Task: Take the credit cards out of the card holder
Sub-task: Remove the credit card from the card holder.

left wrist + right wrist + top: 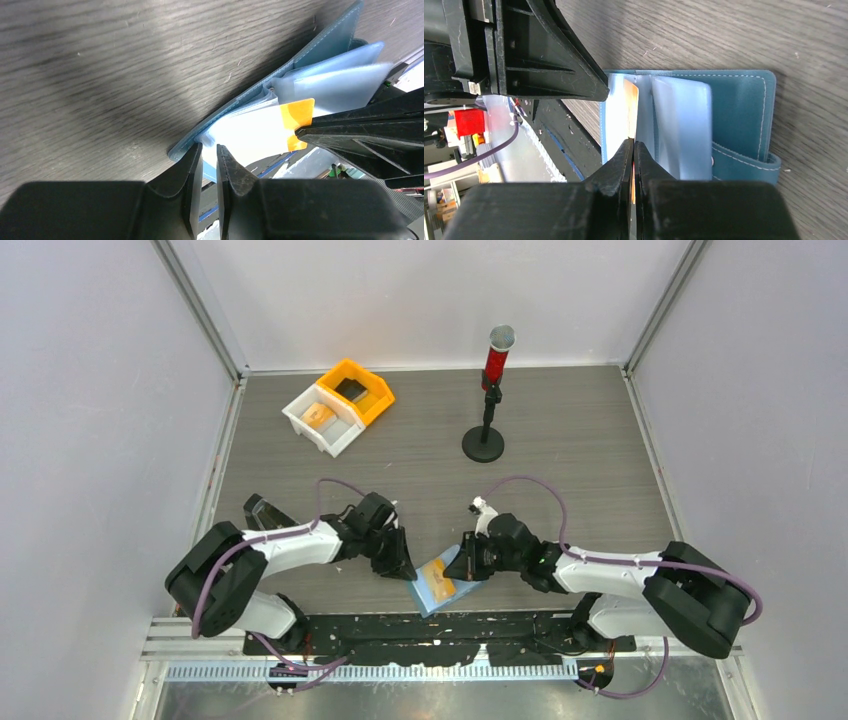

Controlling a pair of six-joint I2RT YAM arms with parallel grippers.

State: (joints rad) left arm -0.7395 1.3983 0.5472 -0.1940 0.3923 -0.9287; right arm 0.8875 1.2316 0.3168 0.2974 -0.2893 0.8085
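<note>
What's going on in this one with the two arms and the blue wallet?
Both arms are working on the open blue wallet, which lies near the front edge of the table. The left tool pinches one edge of it. The right tool is closed on an orange card that sits partly in a clear sleeve. At the back left, an orange bin and a white bin each hold a small item, likely cards already taken out.

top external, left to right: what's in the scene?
white bin → orange bin → left claw → card holder with the orange card showing in it → microphone stand. The right claw is left out because it overlaps the card holder.
</note>
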